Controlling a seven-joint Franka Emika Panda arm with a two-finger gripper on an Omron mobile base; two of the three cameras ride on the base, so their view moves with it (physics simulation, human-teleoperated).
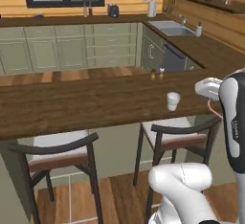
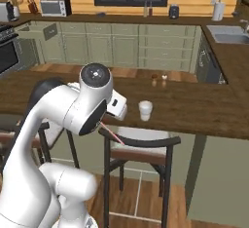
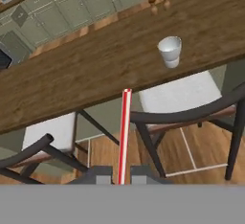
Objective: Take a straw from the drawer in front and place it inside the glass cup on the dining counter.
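Note:
A thin reddish-pink straw point(image 3: 124, 132) sticks up between my two fingertips, and my gripper point(image 3: 120, 176) is shut on it. Part of the same straw point(image 2: 113, 135) pokes out below the hand in the right base view, and a bit of the straw point(image 1: 214, 108) shows by the hand in the left base view. The glass cup point(image 3: 169, 50) stands upright on the dining counter point(image 3: 72, 79), ahead and to the right of the straw's tip. I also see the glass cup point(image 1: 172, 100) point(image 2: 145, 110) near the counter's near edge. My gripper hangs over the stools, short of the counter. The drawer is in view.
Two dark stools with pale seats point(image 1: 57, 156) point(image 1: 177, 132) stand under the counter's near edge. Small brown and white shakers point(image 1: 157, 73) sit at the counter's far side. A sink point(image 1: 172, 28) lies at the back right; an opened drawer point(image 2: 36, 31) and microwave point(image 2: 54, 8) at the back left.

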